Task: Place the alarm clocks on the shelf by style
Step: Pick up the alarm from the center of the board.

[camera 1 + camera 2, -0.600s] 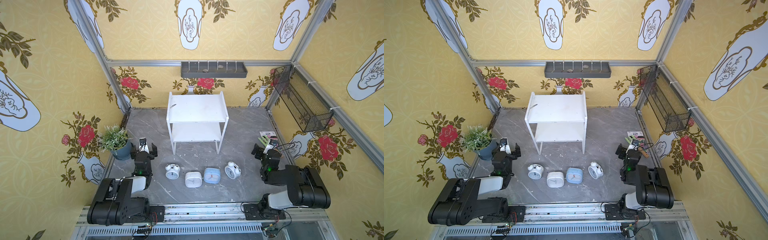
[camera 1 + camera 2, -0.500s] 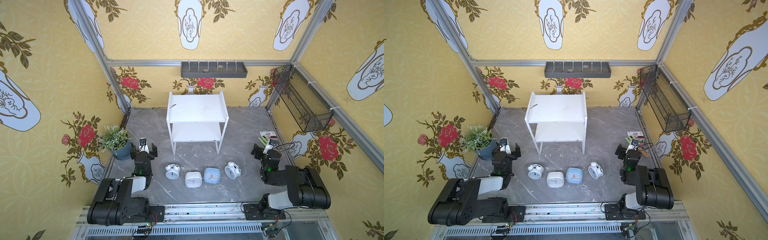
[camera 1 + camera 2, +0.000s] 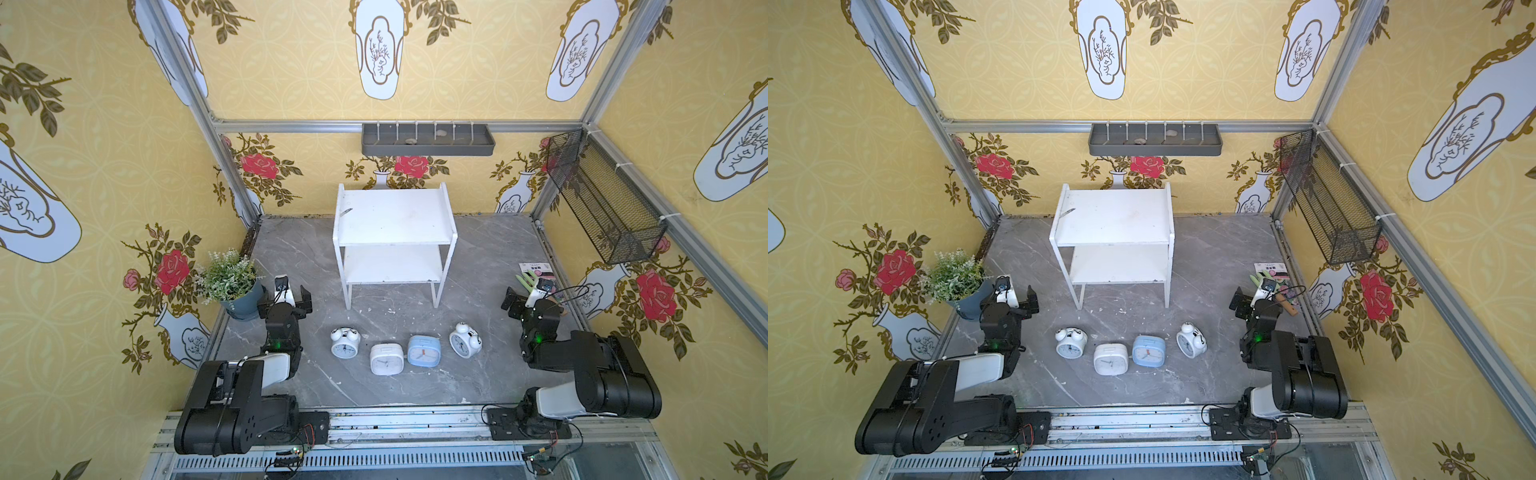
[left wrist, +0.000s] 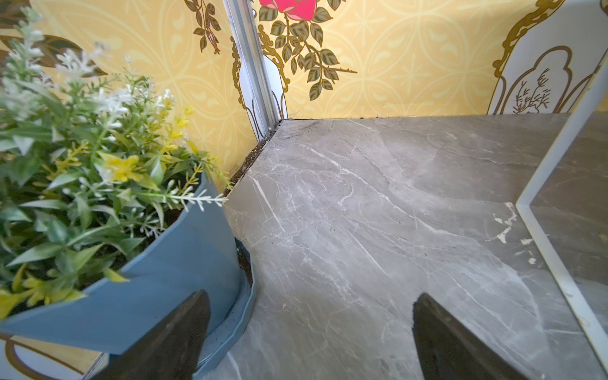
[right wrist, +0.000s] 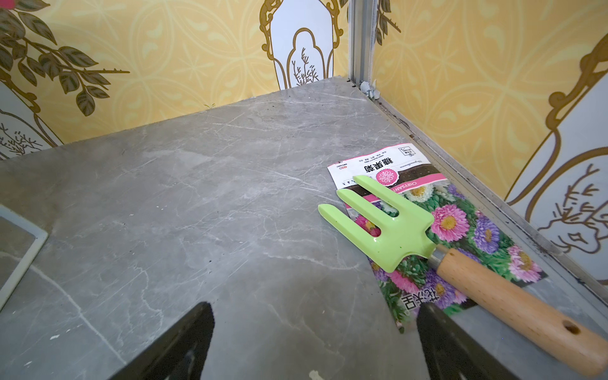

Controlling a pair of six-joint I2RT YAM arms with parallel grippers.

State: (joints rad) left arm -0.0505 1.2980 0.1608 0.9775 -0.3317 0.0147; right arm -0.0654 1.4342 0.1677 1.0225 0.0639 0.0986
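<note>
Nearest the camera, the two arm bases sit on the aluminium rail (image 3: 415,419) at the front edge of the grey marble tabletop (image 3: 291,249). Just beyond it, the four alarm clocks stand in a loose row on the tabletop, faces turned to the front. In order they are a round twin-bell clock (image 3: 345,343) on the left arm's side, a white rounded-square clock (image 3: 387,359), a light blue rounded-square clock (image 3: 423,351) just beside it, and a second twin-bell clock (image 3: 464,340) on the right arm's side. Neither arm touches any of them. The left gripper (image 4: 312,294) hangs over bare tabletop with its jaws spread wide and nothing between them, one finger close to the blue pot of the potted plant (image 3: 226,276). The right gripper (image 5: 316,306) is likewise spread wide with nothing in it. It sits low over the tabletop beside a flower seed packet (image 5: 460,227), across which lies a green garden fork (image 5: 388,223) with a wooden handle. Further back, centred between the arms and apart from the clocks, stands the white two-tier shelf (image 3: 392,216), both boards facing the row. Behind it a grey wall tray (image 3: 428,143) hangs on the back wall. A black mesh basket (image 3: 602,203) is fixed to the wall on the right arm's side.
</note>
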